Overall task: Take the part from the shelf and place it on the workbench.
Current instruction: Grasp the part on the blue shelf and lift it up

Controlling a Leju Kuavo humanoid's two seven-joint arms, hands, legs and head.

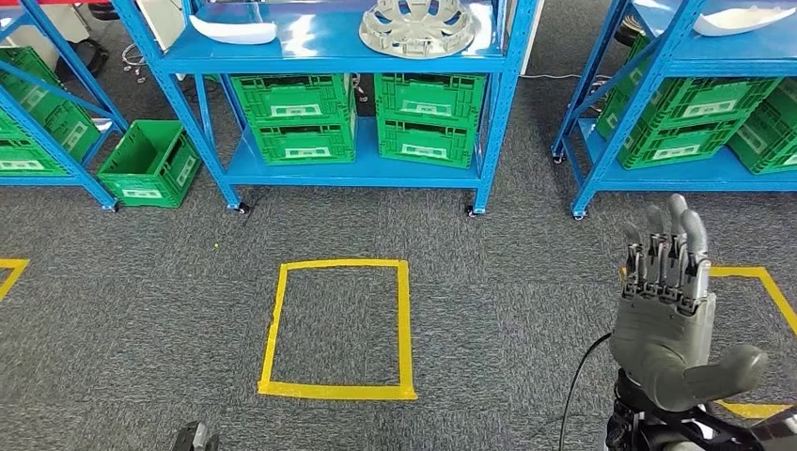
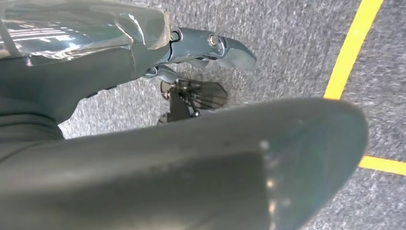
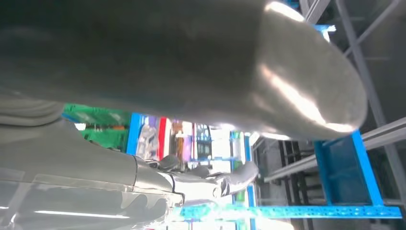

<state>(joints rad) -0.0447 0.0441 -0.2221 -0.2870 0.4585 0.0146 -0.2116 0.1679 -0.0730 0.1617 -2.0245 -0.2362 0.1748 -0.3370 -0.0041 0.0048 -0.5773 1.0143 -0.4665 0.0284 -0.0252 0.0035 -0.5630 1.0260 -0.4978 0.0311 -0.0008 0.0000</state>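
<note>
— Nearest the lens?

— Right hand (image 1: pixel 669 305), raised upright at my right side, palm toward me, fingers straight and close side by side, thumb out. It held nothing. Left hand (image 2: pixel 143 52) hung low over the grey carpet (image 1: pixel 141 301); fingers nearly straight over bare floor, nothing in them. Whether spread or closed, I could not tell.

— And the part?

— Part (image 1: pixel 417 25), a pale grey ribbed round piece, lay on the top board of the blue shelf (image 1: pixel 329 42) straight ahead, toward its right end, well apart from both hands. A white curved piece (image 1: pixel 233 30) lay on the same board, to its left.

— Around it?

— Green crates (image 1: pixel 362 117) stacked on the lower board; another green crate (image 1: pixel 150 162) on the floor left of the shelf. A yellow tape square (image 1: pixel 338 329) marked the carpet between me and the shelf. A second blue shelf (image 1: pixel 677 141) stood at right, also holding green crates.
</note>
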